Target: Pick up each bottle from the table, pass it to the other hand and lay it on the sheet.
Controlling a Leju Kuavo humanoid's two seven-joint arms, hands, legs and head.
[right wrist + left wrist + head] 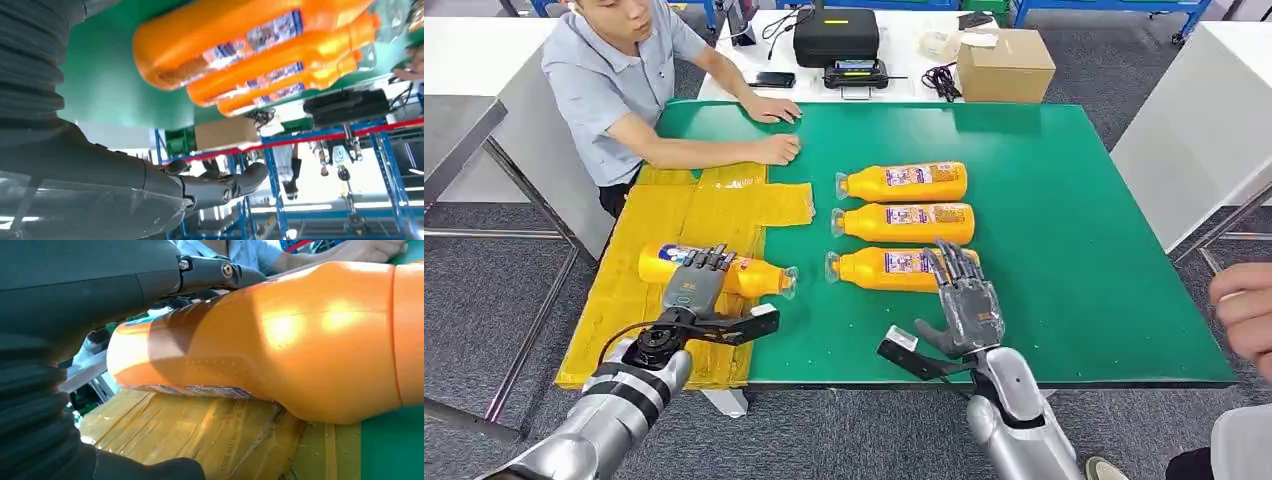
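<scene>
Counting four bottles: my left hand (696, 283) is open over one bottle (759, 277) on the yellow sheet (686, 215); three bottles (904, 224) lie right; right hand (964, 295) fingers apart, empty.

My two arms are silver with black bands near the wrists. The left hand (696, 282) and right hand (966, 295) are grey with darker fingers; I see a black cable looped at the left wrist and ribbed grey wrist covers.
</scene>
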